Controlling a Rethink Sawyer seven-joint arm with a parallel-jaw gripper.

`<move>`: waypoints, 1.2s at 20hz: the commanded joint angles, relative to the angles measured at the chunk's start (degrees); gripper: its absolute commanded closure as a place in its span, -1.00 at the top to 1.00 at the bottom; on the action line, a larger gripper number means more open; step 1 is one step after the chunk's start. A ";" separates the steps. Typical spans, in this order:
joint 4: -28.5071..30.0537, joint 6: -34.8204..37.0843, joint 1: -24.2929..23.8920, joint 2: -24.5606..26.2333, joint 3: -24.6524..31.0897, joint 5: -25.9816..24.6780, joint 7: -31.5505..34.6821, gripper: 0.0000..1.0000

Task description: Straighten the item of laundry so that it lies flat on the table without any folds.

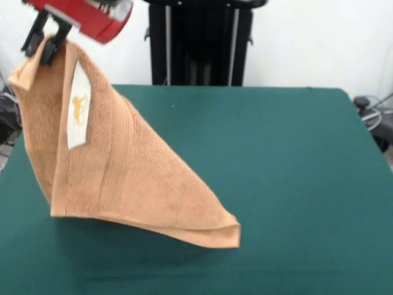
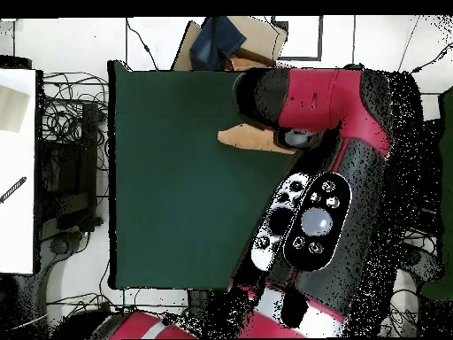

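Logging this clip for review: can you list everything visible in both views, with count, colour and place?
towel: one, light brown, lifted by one corner, lower edge clear of the table, hanging folded
white tag: one, white with a small gold mark, on the towel's upper part
table: one, dark green cloth, filling the front view
cables: several, black, on the floor beside the table in the overhead view
arm: one, red and black, over the table edge
gripper: one, black, top left of the front view, shut on the towel's corner
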 commanded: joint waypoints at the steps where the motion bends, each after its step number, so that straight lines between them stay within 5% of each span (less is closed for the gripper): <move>1: 17.97 -4.52 1.04 -6.18 -2.03 0.02 16.49 -1.00; 12: 14.18 -4.43 -0.26 -2.69 -1.40 0.93 15.10 -1.00; 24: 18.10 -7.99 0.65 -3.98 -2.16 0.76 17.55 -1.00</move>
